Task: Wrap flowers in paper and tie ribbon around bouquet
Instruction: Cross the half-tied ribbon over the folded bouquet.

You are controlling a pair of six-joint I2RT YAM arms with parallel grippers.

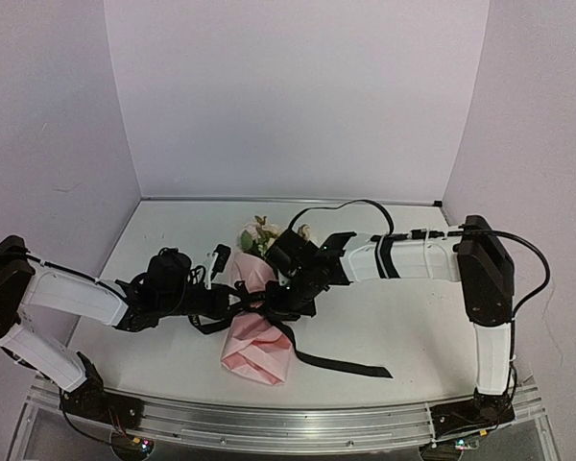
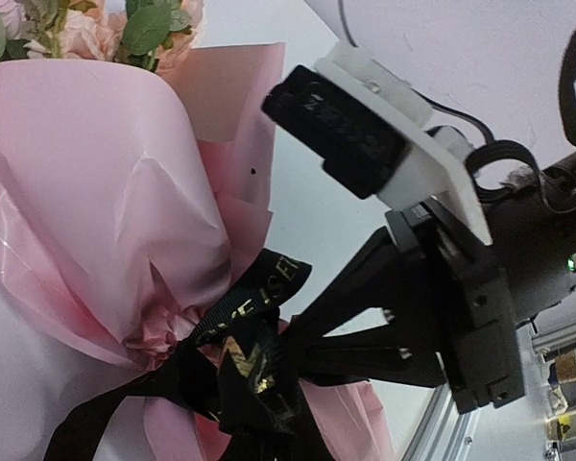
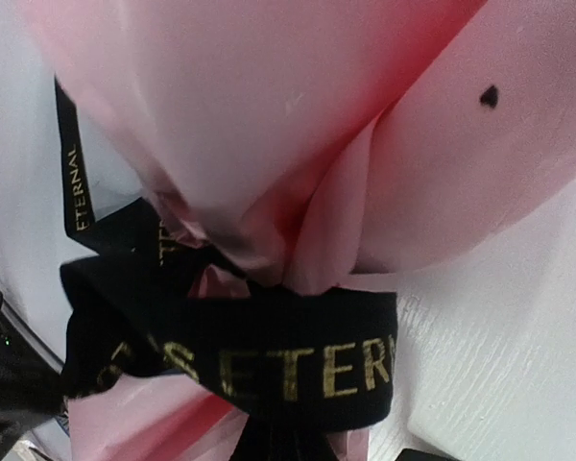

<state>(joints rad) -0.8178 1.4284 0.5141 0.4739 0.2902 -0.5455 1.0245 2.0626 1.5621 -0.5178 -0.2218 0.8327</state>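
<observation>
While the bouquet (image 2: pixel 106 211) lies waist-on btwn both tips, right gripper (image 2: pixel 293 341) is pinching the ribbon (image 3: pixel 298 355); left gripper (image 1: pixel 228 307) is clamped, can't tell on what. Pull outward slow & level, no ripping paper (image 1: pixel 259 351).

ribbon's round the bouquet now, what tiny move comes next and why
Probably ease both arms slightly apart to tighten the ribbon: it already circles the pinched paper, and the left gripper and right gripper sit shut right at it.
</observation>
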